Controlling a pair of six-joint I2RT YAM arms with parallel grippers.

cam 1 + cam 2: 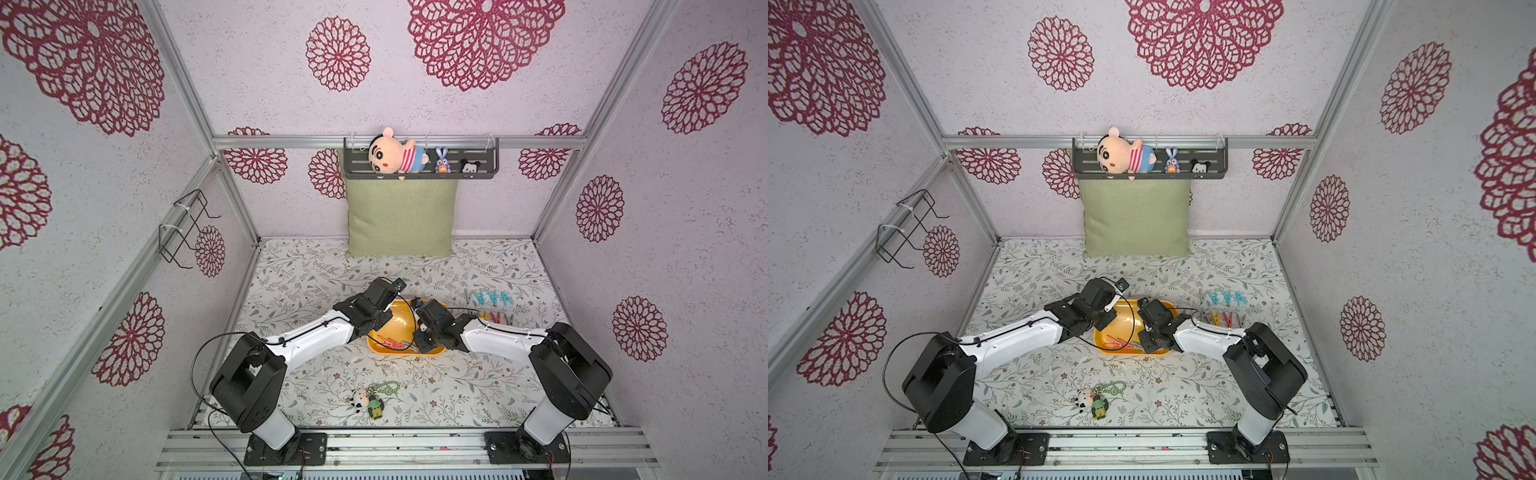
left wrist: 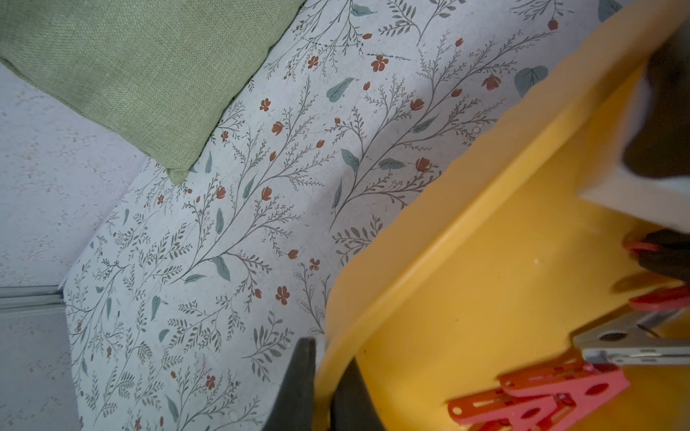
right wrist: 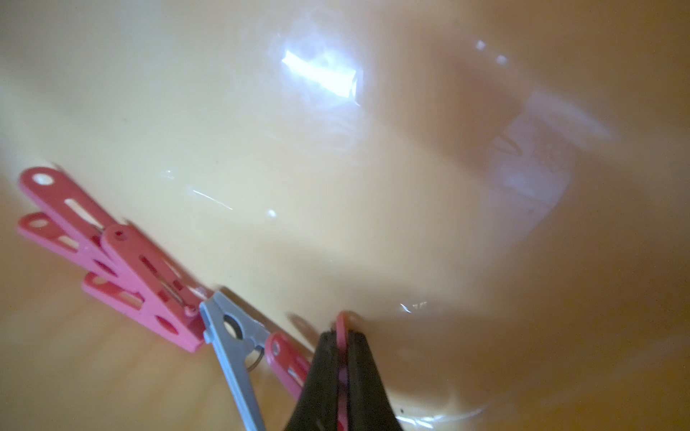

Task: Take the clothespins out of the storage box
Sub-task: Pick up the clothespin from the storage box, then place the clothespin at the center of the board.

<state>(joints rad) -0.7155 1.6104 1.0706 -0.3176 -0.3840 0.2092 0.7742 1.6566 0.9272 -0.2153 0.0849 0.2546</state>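
The yellow storage box (image 1: 399, 320) (image 1: 1125, 328) lies mid-table between both arms. In the left wrist view my left gripper (image 2: 328, 354) is shut on the box's rim (image 2: 466, 242), one finger outside and one inside. Red clothespins (image 1: 390, 343) (image 2: 552, 395) and a grey clothespin (image 2: 627, 343) (image 3: 231, 343) lie in the box. My right gripper (image 3: 341, 336) reaches into the box and is shut on a red clothespin (image 3: 341, 321) next to that pile (image 3: 142, 276). Teal clothespins (image 1: 494, 297) and a row of yellow, red and grey ones (image 1: 494, 318) lie on the cloth right of the box.
A green pillow (image 1: 401, 218) leans on the back wall under a dark shelf (image 1: 419, 174) holding plush toys. A plush keychain (image 1: 370, 401) lies on the floral cloth near the front edge. A black wire rack (image 1: 187, 228) hangs on the left wall.
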